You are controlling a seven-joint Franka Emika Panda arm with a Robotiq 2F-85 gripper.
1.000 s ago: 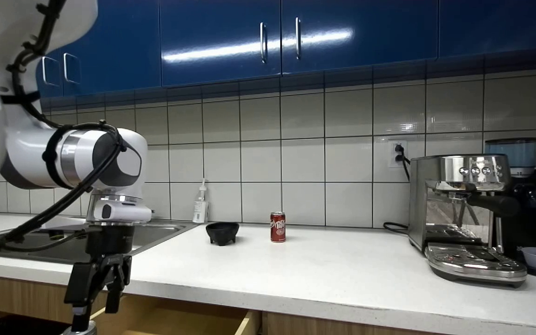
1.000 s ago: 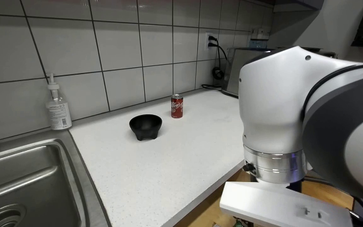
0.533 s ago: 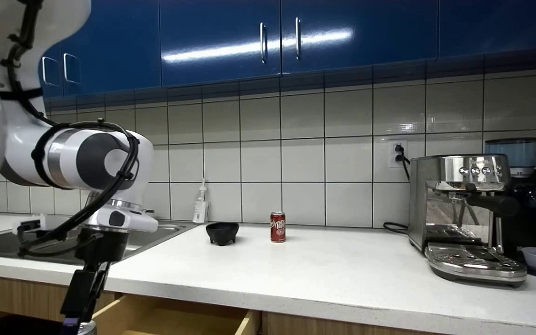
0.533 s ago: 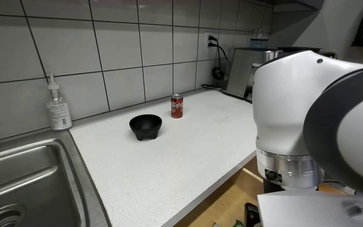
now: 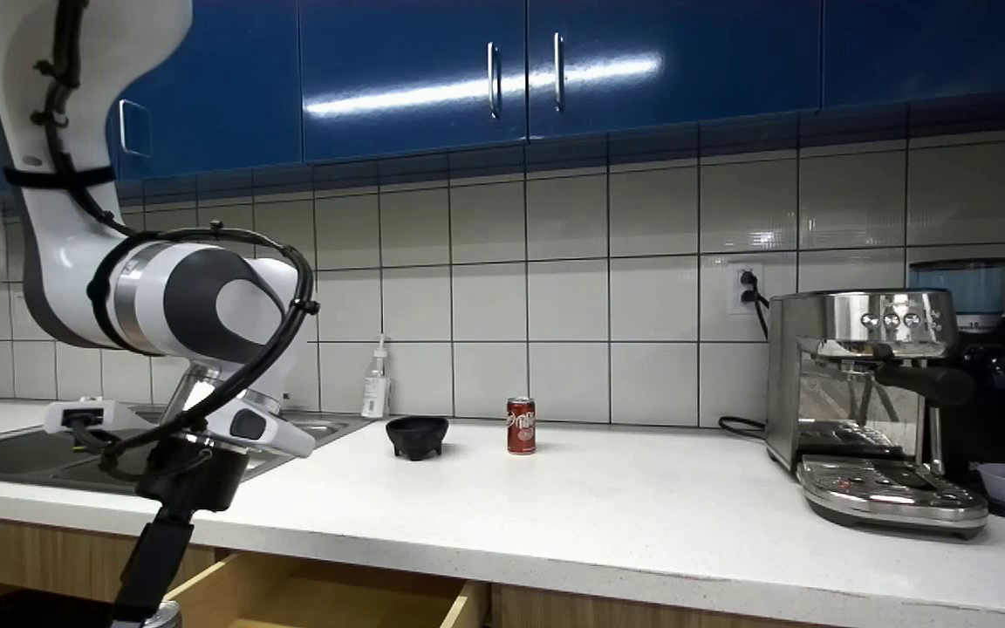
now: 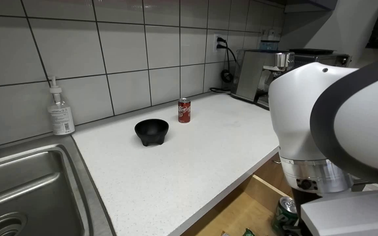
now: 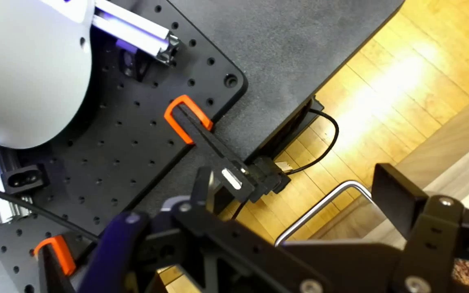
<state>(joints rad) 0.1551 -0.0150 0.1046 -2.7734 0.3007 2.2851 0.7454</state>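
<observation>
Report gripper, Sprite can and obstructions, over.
Gripper open, empty. Sprite can close by, lid up; contact unclear. Drawer wall behind can in an exterior view.

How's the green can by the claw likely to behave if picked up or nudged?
The green can has smooth-looking curved sides, so it could slip in a loose pinch. Being cylindrical, it would probably roll if toppled. Its shiny lid suggests thin metal, which might dent if squeezed hard.
</observation>
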